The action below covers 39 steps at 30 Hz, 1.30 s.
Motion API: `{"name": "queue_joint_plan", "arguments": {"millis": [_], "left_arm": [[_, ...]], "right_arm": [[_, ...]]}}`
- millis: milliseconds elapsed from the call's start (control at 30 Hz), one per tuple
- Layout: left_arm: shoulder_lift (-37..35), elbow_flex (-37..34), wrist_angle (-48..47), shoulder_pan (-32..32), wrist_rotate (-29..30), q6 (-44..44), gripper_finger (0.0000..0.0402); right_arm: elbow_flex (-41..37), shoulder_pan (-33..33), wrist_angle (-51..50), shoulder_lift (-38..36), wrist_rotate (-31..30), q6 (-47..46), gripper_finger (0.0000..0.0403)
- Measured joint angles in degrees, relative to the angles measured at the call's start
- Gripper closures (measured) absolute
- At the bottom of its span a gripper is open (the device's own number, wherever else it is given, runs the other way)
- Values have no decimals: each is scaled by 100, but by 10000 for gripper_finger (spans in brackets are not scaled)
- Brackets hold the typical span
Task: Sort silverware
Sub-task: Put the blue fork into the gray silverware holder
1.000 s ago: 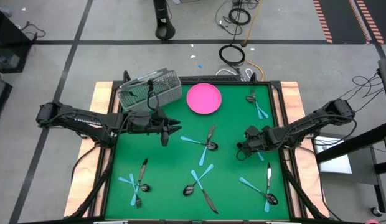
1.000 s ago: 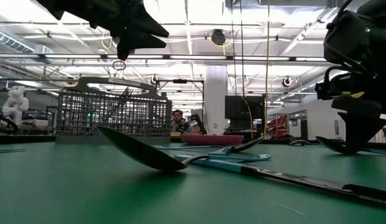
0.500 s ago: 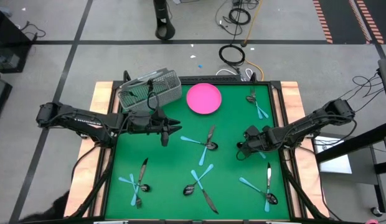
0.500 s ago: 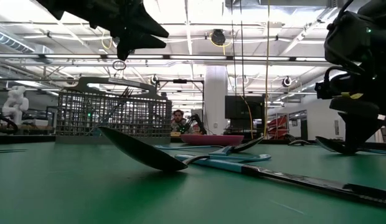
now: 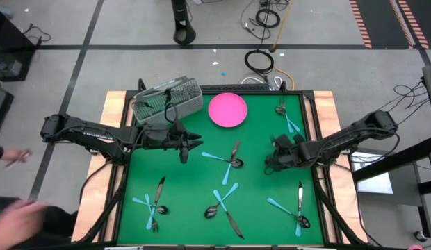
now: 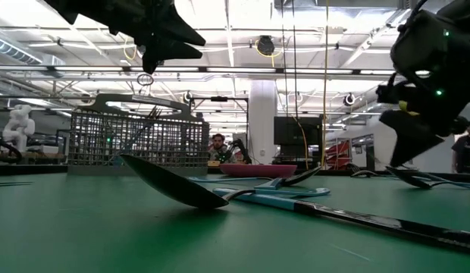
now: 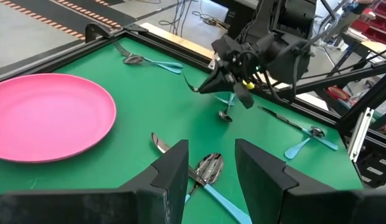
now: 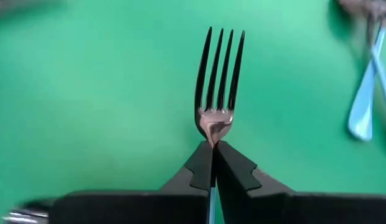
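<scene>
The right gripper is clamped on a dark metal fork, its two fingers pinched together at the neck just below the tines, which project straight ahead over the green table. In the high view this gripper sits at the right-centre of the table, and the low view shows it clear of the surface. A blue-handled utensil lies just beside the fork's path.

The left gripper hangs with its jaws parted and nothing between them, near the wire-mesh basket; below it lies a spoon.

The remaining silverware lies in small crossed groups across the table: one cluster at centre, others along the near edge, and one in the far right corner, beside the pink plate.

The step in hand appears to be carrying the fork away. The grip is narrow, so the fork may pivot; a level wrist and a slow, steady carry should keep the tines pointing ahead.
</scene>
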<state>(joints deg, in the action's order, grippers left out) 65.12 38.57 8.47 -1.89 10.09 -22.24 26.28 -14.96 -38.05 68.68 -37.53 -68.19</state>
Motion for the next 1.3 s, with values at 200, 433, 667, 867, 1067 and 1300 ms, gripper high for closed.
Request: {"name": "queue_joint_plan", "arguments": {"millis": [200,433,667,867,1067,1300], "left_arm": [[0,0,0,0,-2,0,269],[0,0,0,0,-2,0,269],[0,0,4,0,-2,4,269],[49,0,158,0,0,7,269],[856,0,1642,-11,-458,270,269],[2098,-2,3933,-15,-709,372,269]], "right_arm": [[4,-4,158,-292,-901,5,403],[7,-4,327,-600,-1582,329,403],[11,-9,1348,-923,-1621,1328,403],[13,-7,3034,-1165,-1252,2928,403],[15,-7,4903,-1202,-469,4275,403],[17,-7,6454,-1200,508,5145,403]]}}
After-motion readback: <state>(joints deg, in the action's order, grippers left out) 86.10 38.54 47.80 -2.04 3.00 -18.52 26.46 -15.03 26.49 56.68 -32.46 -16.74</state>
